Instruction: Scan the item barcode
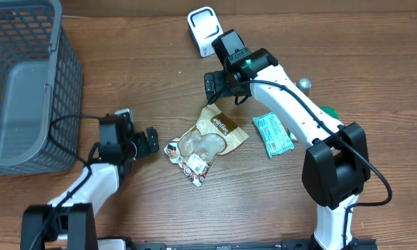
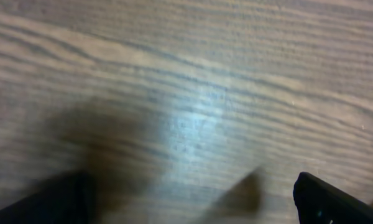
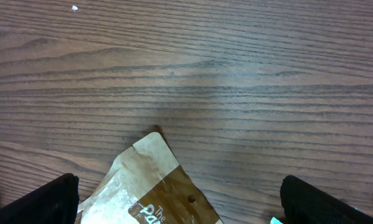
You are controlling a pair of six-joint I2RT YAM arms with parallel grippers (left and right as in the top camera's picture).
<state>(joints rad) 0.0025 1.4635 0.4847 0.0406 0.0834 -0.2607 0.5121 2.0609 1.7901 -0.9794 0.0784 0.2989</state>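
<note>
Brown crinkly pouch (image 1: 212, 137) is lying flat on the grained wooden table (image 1: 347, 55); right gripper (image 1: 224, 90) is hovering wide-spread at its twelve o'clock, left gripper (image 1: 150, 140) equally spread at nine.

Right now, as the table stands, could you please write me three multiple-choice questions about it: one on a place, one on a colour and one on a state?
1. Where does the grey basket stand?
A. at the left side
B. at the right side
C. in the middle

2. What colour is the packet just right of the brown bag?
A. red
B. green
C. black

3. In what state is the right claw?
A. open, holding nothing
B. shut on the brown bag
C. shut on the packet

Answers:
1 A: in the overhead view the basket fills the left side.
2 B: its wrapper is green with pale print.
3 A: in the right wrist view the fingers stand wide apart, with only the bag's top corner and bare wood between them.
</note>
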